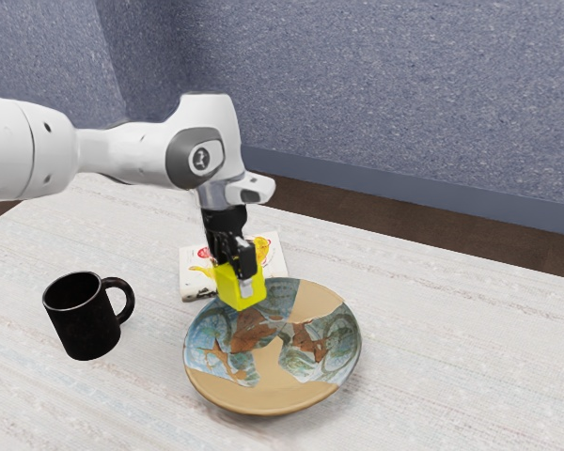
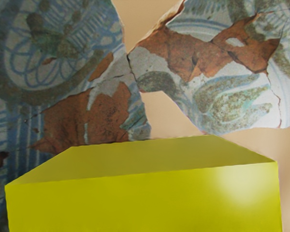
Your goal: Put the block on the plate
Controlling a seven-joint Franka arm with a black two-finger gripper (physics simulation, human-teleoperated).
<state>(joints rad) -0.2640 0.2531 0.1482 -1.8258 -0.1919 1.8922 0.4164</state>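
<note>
Pincer closed on yellow block, fingers apart by block's width. Block hangs near rim of plate, on book side; clearance hard to judge. Next: inward over plate's middle, then down.

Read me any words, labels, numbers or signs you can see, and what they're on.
No words or numbers can be read.
Arm: emblem on its joint cover, too small to make out.
White printed item beyond the plate: red mark, too small to read.
Black mug, plate, yellow block: no lettering visible.
</note>
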